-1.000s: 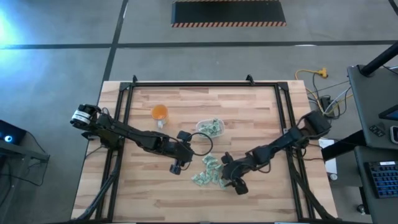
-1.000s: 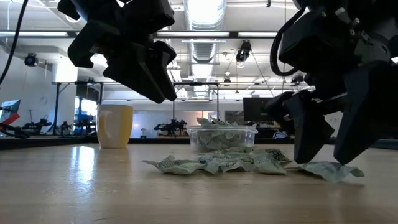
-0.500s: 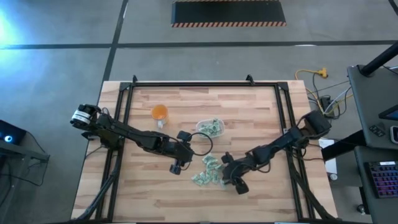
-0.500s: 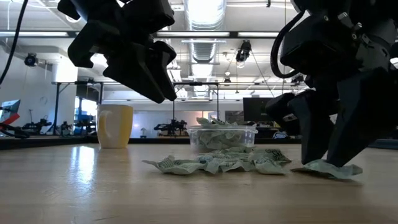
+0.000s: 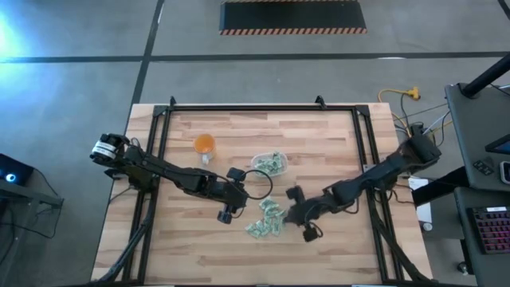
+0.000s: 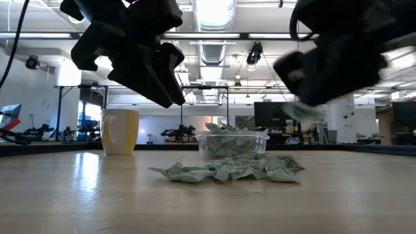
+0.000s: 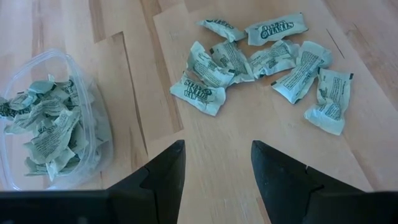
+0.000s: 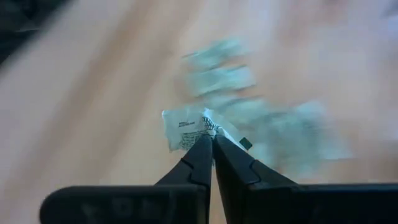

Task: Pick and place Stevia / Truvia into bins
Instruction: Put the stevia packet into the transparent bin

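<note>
Wooden counter [image 5: 319, 143] in a workshop hall, packets partly binned.
The right end effector [image 8: 211, 144], raised over the counter's middle, is clamped on one Stevia packet [image 8: 186, 129]; the left end effector [image 7: 214, 163], fingers apart, hovers near the clear tub [image 5: 269, 164], which holds packets mid-counter. Loose packets [image 5: 267, 219] lie towards the near edge. An orange cup [image 5: 205, 145] stands towards the far left corner. Ceiling lights and ducts fill the room behind.

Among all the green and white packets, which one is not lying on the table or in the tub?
The packet pinched in the shut right gripper, lifted off the table. The others lie in the loose pile or the clear tub.
</note>
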